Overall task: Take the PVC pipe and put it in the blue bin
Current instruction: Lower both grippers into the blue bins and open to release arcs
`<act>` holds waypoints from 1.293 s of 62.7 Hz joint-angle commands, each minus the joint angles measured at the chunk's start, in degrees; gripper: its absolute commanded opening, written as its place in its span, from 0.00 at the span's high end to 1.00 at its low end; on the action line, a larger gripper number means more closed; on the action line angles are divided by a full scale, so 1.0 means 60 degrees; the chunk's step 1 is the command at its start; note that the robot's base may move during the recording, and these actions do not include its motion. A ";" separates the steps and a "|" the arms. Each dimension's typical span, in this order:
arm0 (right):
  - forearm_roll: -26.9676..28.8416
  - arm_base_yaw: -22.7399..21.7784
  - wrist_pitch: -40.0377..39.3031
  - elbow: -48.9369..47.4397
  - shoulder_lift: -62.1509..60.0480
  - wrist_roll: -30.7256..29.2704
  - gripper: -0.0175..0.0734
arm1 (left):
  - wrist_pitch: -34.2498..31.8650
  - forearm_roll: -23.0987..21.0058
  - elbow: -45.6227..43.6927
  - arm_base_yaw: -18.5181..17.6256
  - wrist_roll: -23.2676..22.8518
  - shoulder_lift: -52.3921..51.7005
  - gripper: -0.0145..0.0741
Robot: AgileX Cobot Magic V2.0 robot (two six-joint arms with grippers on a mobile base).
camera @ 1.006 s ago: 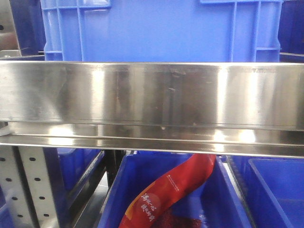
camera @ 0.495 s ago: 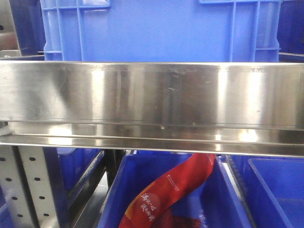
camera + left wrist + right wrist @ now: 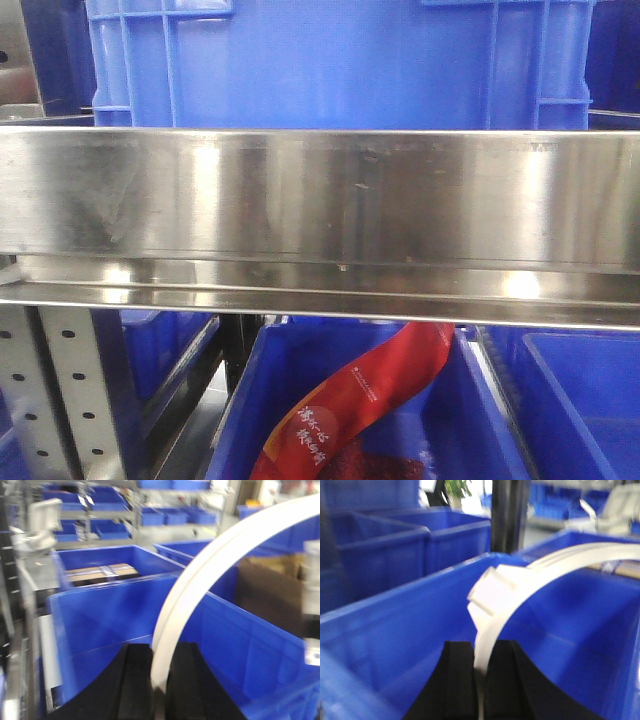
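Right wrist view: the PVC pipe (image 3: 492,595), white and curved with a thicker, blocky collar, rises from the right gripper (image 3: 481,647), which is clamped on its lower end. It arcs off rightward over the blue bin (image 3: 395,645) ahead. Its far end is cut off. The left gripper (image 3: 160,652) pinches a curved white PVC pipe, which is blurred.

Stainless steel shelf (image 3: 320,200), blue bin (image 3: 340,60) standing on its top level, lower blue bins (image 3: 245,400) beneath, red packet (image 3: 360,395) inside one.
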 commanded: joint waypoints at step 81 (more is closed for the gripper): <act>0.0221 0.0029 0.2959 -0.3492 0.2508 -0.0085 0.93 | 0.1267 0.0007 -0.4267 -0.0134 0.0014 0.4282 0.89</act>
